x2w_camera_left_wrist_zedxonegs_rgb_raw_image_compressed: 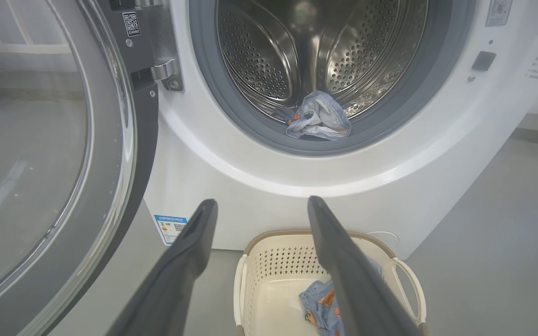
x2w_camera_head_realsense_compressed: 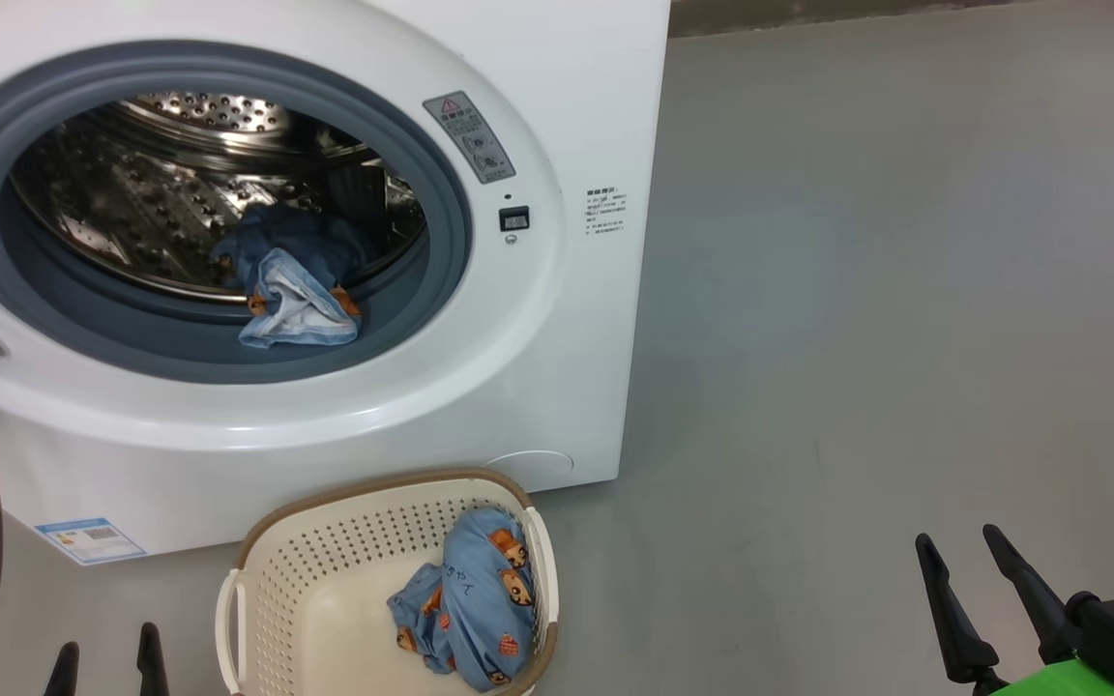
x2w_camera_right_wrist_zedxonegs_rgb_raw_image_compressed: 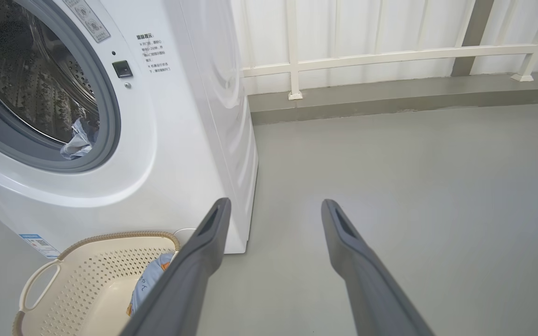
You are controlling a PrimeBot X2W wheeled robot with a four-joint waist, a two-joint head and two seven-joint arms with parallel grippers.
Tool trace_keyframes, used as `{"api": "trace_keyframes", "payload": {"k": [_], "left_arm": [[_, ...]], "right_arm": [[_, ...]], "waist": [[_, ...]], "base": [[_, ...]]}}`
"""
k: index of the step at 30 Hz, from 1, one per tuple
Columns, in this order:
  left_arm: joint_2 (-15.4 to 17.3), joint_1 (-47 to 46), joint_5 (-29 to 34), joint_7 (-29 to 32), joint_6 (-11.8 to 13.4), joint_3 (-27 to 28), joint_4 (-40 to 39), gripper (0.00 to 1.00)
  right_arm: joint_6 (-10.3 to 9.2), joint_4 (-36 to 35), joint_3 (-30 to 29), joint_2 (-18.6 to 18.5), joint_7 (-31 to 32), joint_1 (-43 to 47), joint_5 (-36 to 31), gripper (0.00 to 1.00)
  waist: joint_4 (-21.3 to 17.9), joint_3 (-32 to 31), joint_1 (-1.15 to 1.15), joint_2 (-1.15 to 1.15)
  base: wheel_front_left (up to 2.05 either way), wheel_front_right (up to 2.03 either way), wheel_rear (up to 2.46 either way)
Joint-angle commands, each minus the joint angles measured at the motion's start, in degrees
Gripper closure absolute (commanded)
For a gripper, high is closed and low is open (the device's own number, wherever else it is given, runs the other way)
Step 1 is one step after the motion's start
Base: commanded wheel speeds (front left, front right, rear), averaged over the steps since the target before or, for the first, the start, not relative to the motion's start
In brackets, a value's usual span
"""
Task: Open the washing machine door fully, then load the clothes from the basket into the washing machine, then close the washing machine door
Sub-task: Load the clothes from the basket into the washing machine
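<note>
Washer (x2w_camera_head_realsense_compressed: 557, 319): door (x2w_camera_left_wrist_zedxonegs_rgb_raw_image_compressed: 40, 163) swung wide open at its 9 o'clock.
Drum garment (x2w_camera_head_realsense_compressed: 296, 304): crumpled at the mouth's 6 o'clock, on the gasket (x2w_camera_head_realsense_compressed: 180, 338) lip.
Basket (x2w_camera_head_realsense_compressed: 325, 541): on the floor, near the washer's 6 o'clock.
Basket garment (x2w_camera_head_realsense_compressed: 475, 599): bunched against the basket's 3 o'clock wall.
Left gripper (x2w_camera_head_realsense_compressed: 107, 638): jaws wide, empty, at the basket's 8 o'clock.
Right gripper (x2w_camera_head_realsense_compressed: 956, 535): jaws wide, empty, well apart at 3 o'clock.

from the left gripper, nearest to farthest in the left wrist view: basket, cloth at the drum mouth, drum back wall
1. basket, just under the left gripper
2. cloth, at the drum mouth
3. drum back wall, deepest inside
</note>
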Motion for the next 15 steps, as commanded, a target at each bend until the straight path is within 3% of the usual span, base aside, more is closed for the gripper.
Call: {"api": "trace_keyframes", "payload": {"k": [1, 15], "left_arm": [[0.48, -1.54, -0.27, -0.37, -0.14, 1.93, -1.65, 0.00], [1.10, -8.79, -1.48, -0.37, -0.14, -4.29, 7.53, 0.00]], "right_arm": [[0.09, -1.50, 1.03, -1.15, -0.69, -1.05, 0.55, 0.00], [0.09, -2.04, 1.52, 1.46, -0.69, -5.15, 0.53, 0.00]], "waist": [[-0.16, 0.26, 0.00, 0.00], [-1.98, 7.38, 0.00, 0.00]], "base": [[0.00, 0.00, 0.00], [0.00, 0.00, 0.00]]}}
